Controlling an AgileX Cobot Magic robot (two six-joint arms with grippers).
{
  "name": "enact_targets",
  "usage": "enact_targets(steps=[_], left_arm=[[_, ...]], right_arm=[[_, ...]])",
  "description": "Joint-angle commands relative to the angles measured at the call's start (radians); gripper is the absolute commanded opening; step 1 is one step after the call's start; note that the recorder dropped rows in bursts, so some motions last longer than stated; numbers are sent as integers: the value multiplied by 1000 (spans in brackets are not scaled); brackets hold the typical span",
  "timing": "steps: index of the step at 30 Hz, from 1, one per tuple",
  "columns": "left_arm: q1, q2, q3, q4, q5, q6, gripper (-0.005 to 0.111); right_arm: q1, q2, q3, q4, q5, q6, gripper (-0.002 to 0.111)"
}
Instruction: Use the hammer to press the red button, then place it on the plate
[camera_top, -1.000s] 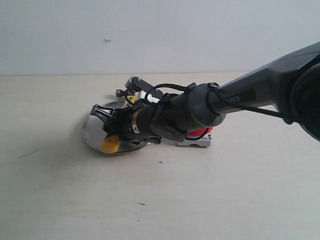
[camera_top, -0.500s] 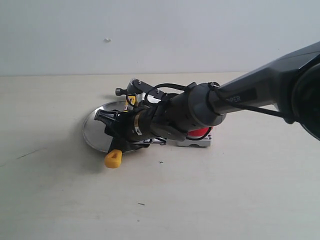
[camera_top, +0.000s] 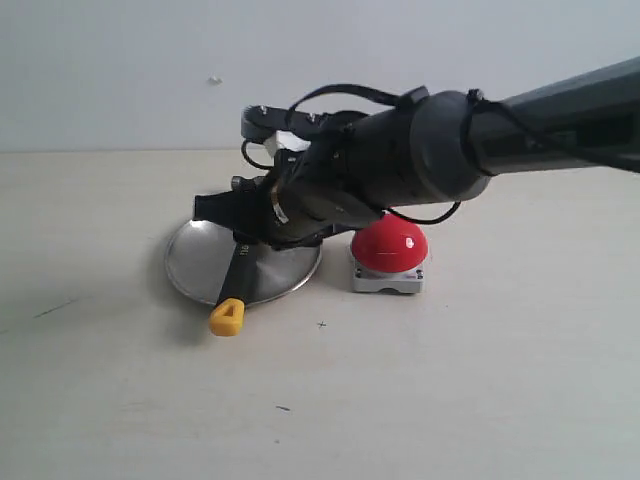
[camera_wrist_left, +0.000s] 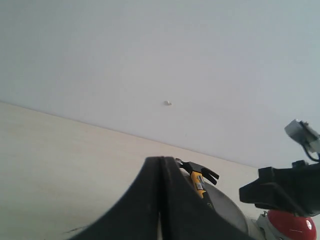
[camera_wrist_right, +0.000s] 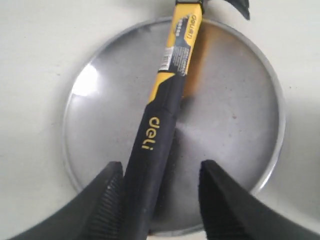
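Across the plate (camera_wrist_right: 235, 115) lies the hammer (camera_wrist_right: 165, 105), its dark head past one rim and its yellow looped tip past the opposite rim. Above the plate the right tool (camera_wrist_right: 160, 172) gapes wide, ribbed fingers (camera_wrist_right: 107, 200) flanking the black handle and gripping nothing. Just beside the plate sits the glossy red button (camera_top: 389, 243). The left tool (camera_wrist_left: 161, 172) is pressed closed and empty.

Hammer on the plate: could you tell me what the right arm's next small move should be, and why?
Probably lift the right gripper straight up and away: the hammer already lies across the plate, and the fingers stand open either side of its handle.
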Motion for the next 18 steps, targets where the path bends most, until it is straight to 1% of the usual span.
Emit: enact_targets(steps=[1, 4, 5, 7, 10, 12, 15, 17, 18], left_arm=[[1, -5, 2, -4, -2, 1, 0], [1, -5, 2, -4, -2, 1, 0], [1, -5, 2, -4, -2, 1, 0], [1, -5, 2, -4, -2, 1, 0], [1, -5, 2, -4, -2, 1, 0], [1, -5, 2, -4, -2, 1, 0], [1, -5, 2, -4, -2, 1, 0], [1, -5, 2, -4, -2, 1, 0], [1, -5, 2, -4, -2, 1, 0]], right_arm=[[73, -124, -3, -14, 104, -144, 19], [141, -215, 60, -29, 98, -240, 2], [166, -253, 97, -61, 89, -238, 0], [211, -328, 181, -155, 60, -201, 0], [264, -470, 345, -316, -15, -28, 0], [287, -573, 470, -490, -64, 154, 0], [300, -719, 634, -728, -62, 429, 0], [300, -803, 716, -781, -55, 526, 0], [300, -845, 751, -773, -48, 532, 0]])
